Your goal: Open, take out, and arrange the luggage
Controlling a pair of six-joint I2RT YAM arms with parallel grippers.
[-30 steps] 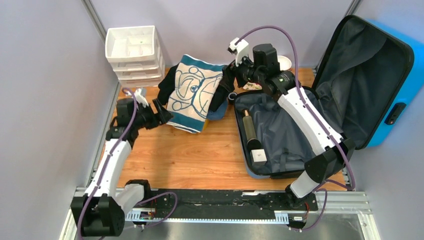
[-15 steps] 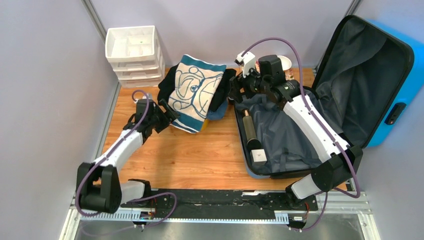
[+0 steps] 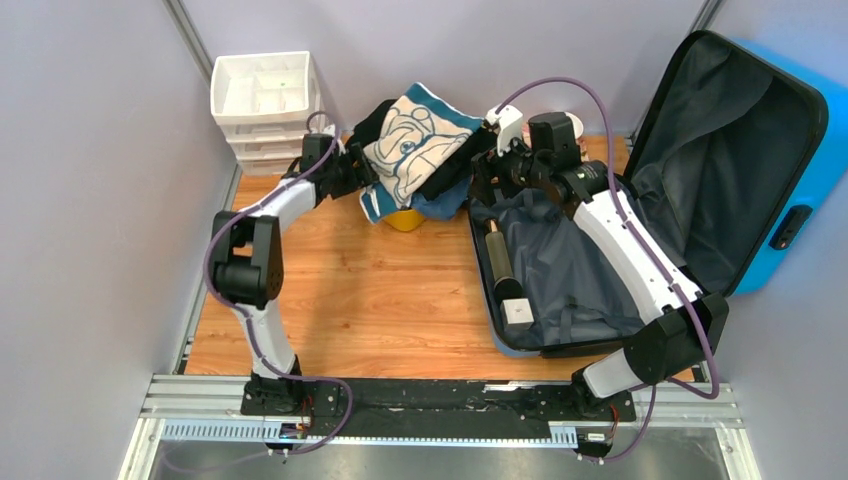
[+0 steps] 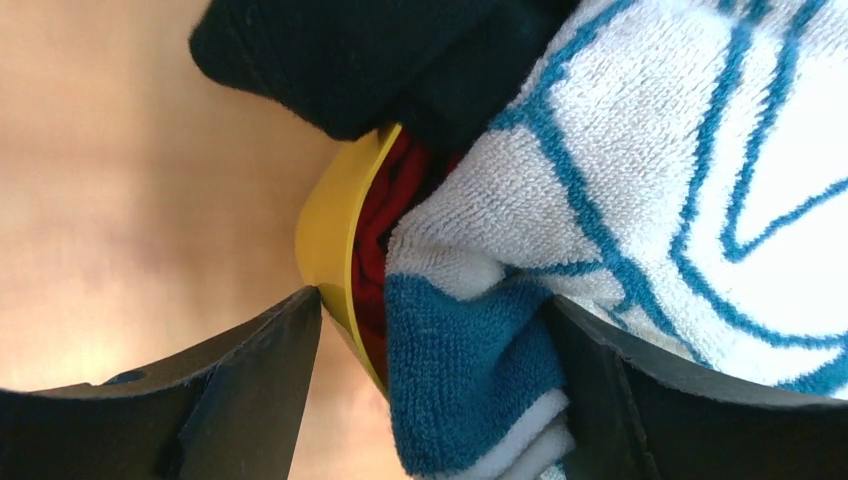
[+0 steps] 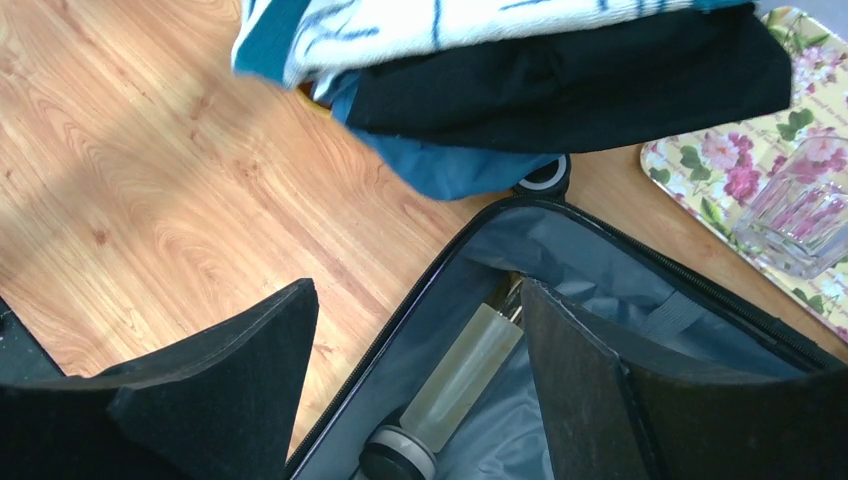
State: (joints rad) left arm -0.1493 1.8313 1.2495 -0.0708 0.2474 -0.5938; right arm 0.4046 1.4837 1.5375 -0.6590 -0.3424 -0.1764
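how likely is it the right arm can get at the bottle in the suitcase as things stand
Probably yes. The open right hand hovers over the open suitcase, and the bottle lies uncovered by its side wall just below, with nothing across the way.

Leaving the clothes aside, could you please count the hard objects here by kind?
Suitcase: 1
Drawer unit: 1
Yellow tub: 1
Floral tray: 1
Glass: 1
Bottle: 1
White box: 1
White dish: 1
Total: 8
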